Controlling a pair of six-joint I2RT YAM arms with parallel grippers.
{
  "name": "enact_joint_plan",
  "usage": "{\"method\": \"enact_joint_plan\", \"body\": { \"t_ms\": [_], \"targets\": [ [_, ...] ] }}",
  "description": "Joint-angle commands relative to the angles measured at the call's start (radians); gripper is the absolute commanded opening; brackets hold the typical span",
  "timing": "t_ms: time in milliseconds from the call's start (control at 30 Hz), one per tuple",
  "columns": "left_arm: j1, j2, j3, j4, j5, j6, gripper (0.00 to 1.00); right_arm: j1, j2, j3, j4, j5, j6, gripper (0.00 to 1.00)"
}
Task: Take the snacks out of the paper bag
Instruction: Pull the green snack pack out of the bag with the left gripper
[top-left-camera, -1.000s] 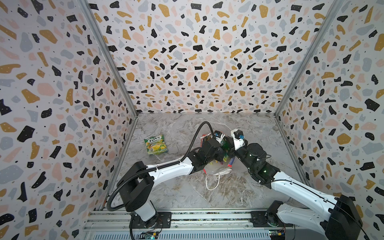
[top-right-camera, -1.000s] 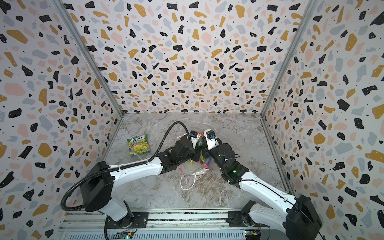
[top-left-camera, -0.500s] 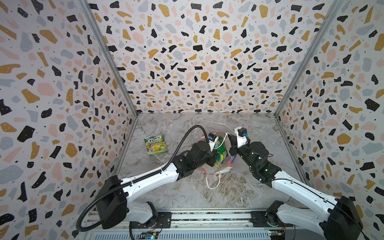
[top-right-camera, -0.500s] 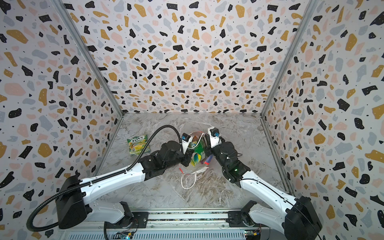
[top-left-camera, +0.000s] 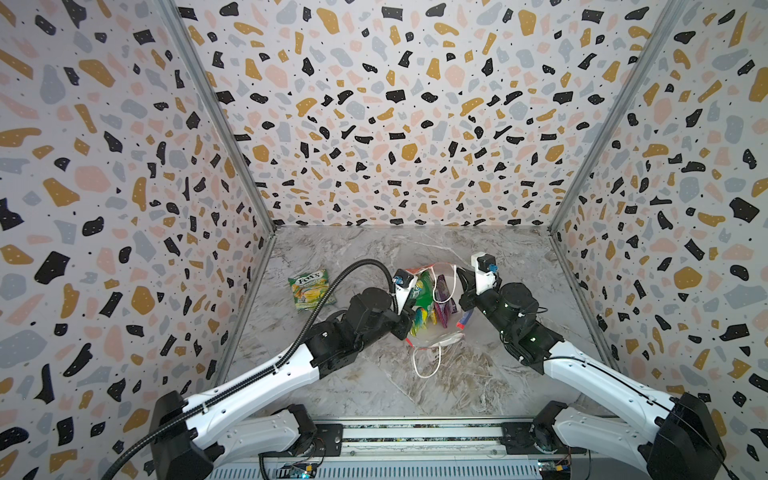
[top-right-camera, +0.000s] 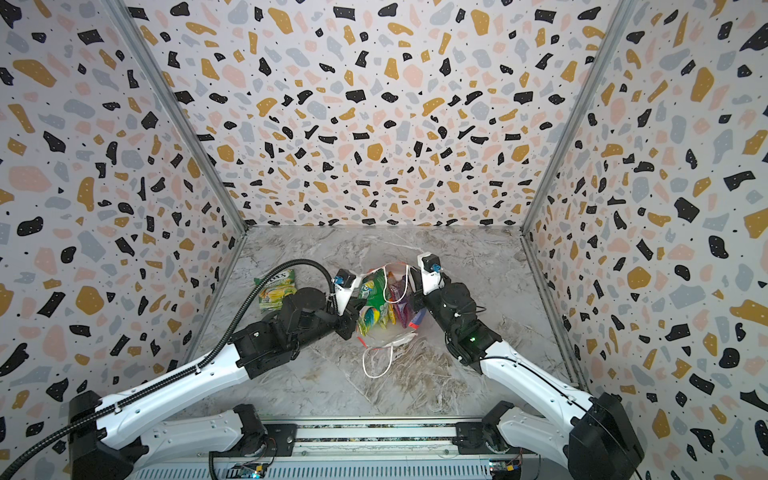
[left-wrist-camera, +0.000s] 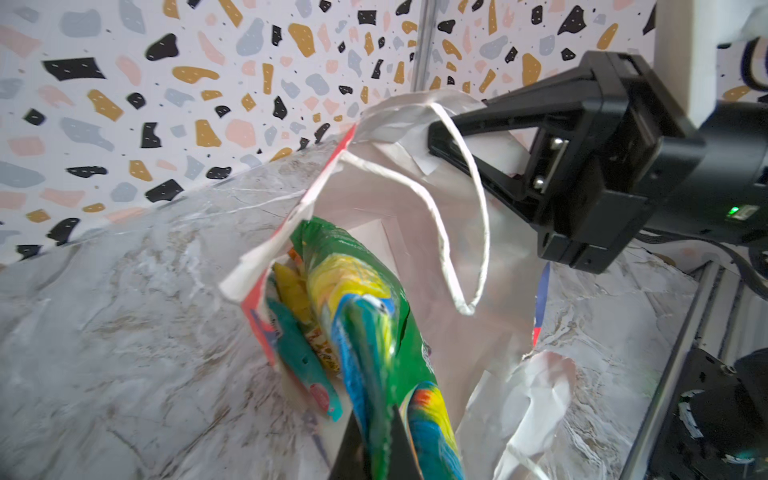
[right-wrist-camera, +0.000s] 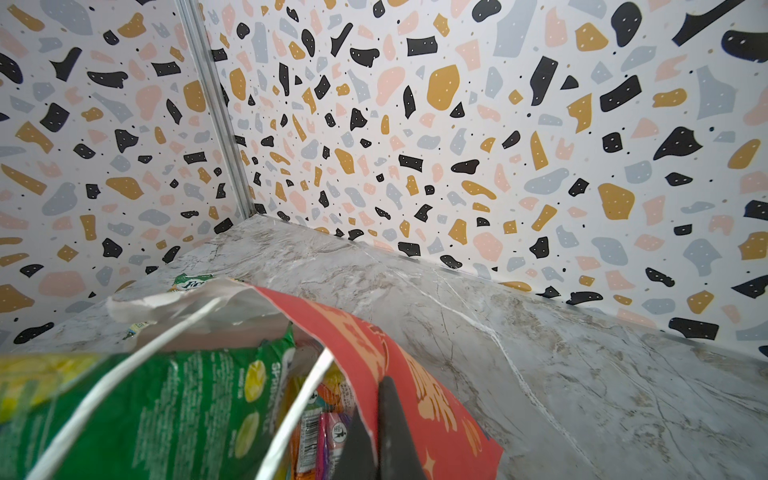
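Jaws of the left gripper (left-wrist-camera: 376, 451) are pressed together on one end of a green-yellow FOX'S packet (left-wrist-camera: 374, 299). The packet's far end reaches into the mouth of the paper bag (right-wrist-camera: 399, 345); the gripped end is outside the rim.

Beside this packet, inside the bag: a teal packet (left-wrist-camera: 299, 353) and a yellow packet (left-wrist-camera: 293, 291), both against the near red wall. A purple packet (top-left-camera: 442, 299) shows deeper in, toward the right arm.

Jaws of the right gripper (right-wrist-camera: 378, 436) are pinched on the bag's opposite wall at its rim, red face outward, white lining inward. The mouth gapes between the two grippers.

One cord handle (left-wrist-camera: 469, 232) loops across the opening, draped over a right fingertip. A second cord handle (top-left-camera: 426, 365) lies on the table (top-left-camera: 374, 386) in front of the bag.

A second FOX'S packet (top-left-camera: 309, 289) lies flat on the table, left of the bag in both top views, apart from it.
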Motion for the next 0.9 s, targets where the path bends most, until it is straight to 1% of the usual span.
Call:
{"method": "enact_joint_plan", "body": {
  "t_ms": [0,67,133,267,300,433,500,567,700,800,867],
  "targets": [
    [0.026,-0.050,0.039,-0.010,-0.086,0.031,0.00,-0.011,-0.009,0.013,0.016,0.017,0.012,0.00],
    [0.039,-0.067,0.063,-0.019,-0.091,0.047,0.00,-0.013,-0.008,0.014,0.016,0.015,0.013,0.00],
    [0.050,-0.073,0.108,-0.042,-0.119,0.058,0.00,-0.013,-0.012,0.014,0.016,0.014,0.013,0.00],
    [0.066,-0.045,0.260,-0.148,-0.215,0.084,0.00,-0.013,-0.023,0.012,0.016,0.015,0.012,0.00],
    [0.073,-0.039,0.292,-0.165,-0.224,0.086,0.00,-0.013,-0.026,0.011,0.016,0.015,0.011,0.00],
    [0.102,-0.024,0.416,-0.213,-0.212,0.123,0.00,-0.013,-0.028,0.013,0.012,0.015,0.011,0.00],
    [0.123,-0.020,0.458,-0.224,-0.184,0.136,0.00,-0.013,-0.032,0.013,0.011,0.015,0.011,0.00],
    [0.137,-0.018,0.489,-0.232,-0.174,0.147,0.00,-0.013,-0.034,0.013,0.013,0.015,0.010,0.00],
    [0.156,-0.007,0.527,-0.263,-0.201,0.159,0.00,-0.013,-0.038,0.011,0.012,0.017,0.010,0.00],
    [0.164,0.003,0.538,-0.288,-0.262,0.166,0.00,-0.014,-0.044,0.008,0.012,0.018,0.010,0.00],
    [0.174,-0.001,0.502,-0.262,-0.301,0.171,0.00,-0.014,-0.047,0.008,0.012,0.018,0.010,0.00]
  ]
}}
